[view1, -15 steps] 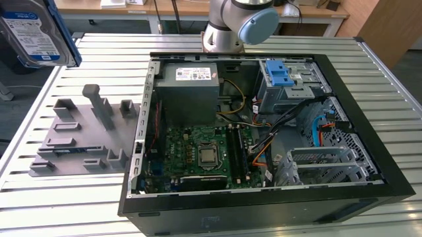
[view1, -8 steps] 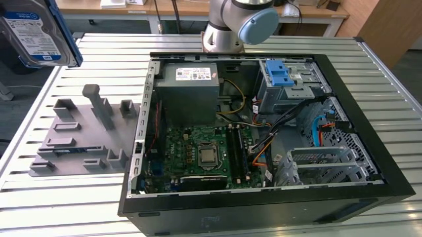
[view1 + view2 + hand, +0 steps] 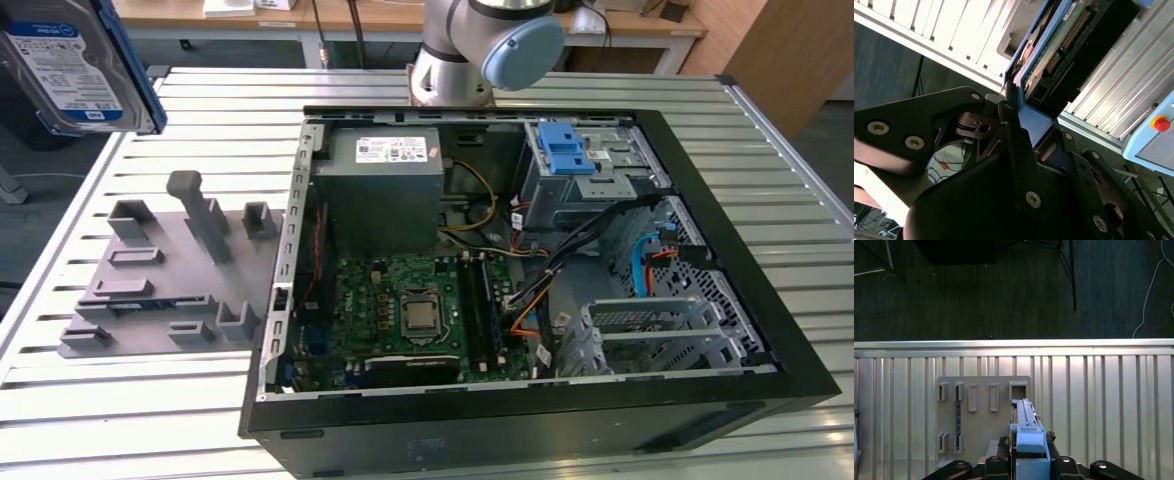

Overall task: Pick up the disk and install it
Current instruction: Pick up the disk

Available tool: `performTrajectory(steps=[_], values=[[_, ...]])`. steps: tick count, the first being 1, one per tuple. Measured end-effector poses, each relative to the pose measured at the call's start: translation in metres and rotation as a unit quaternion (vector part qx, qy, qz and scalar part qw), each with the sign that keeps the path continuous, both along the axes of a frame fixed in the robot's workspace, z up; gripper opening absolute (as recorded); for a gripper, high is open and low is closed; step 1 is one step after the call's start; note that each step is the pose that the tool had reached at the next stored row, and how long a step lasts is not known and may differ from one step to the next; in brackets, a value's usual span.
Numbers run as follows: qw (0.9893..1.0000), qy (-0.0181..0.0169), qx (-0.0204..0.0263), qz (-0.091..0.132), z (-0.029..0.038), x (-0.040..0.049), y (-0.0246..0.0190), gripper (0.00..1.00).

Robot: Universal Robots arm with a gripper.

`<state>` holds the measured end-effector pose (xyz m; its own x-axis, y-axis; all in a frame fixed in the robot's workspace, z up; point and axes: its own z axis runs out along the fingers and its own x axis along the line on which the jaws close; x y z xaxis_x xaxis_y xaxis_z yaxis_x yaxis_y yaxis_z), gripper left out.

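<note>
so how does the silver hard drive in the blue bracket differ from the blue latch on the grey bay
The silver hard drive in its blue bracket is held aloft, clamped in the gripper; the blue plastic latch sits on the grey metal drive bay. The drive is silver with a label; the latch is all blue. Both have blue plastic.

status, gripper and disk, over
One gripper, shut on the disk by its blue bracket. Disk in the air above the grey fixture. Not yet in the computer case.
</note>
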<state>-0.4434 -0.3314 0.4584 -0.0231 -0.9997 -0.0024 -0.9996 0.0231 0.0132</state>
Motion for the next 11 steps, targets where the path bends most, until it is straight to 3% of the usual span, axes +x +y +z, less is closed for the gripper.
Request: performTrajectory(steps=[11], values=[[1.0,0.0,0.0,0.0,0.0067,0.0003,0.0,0.36]])
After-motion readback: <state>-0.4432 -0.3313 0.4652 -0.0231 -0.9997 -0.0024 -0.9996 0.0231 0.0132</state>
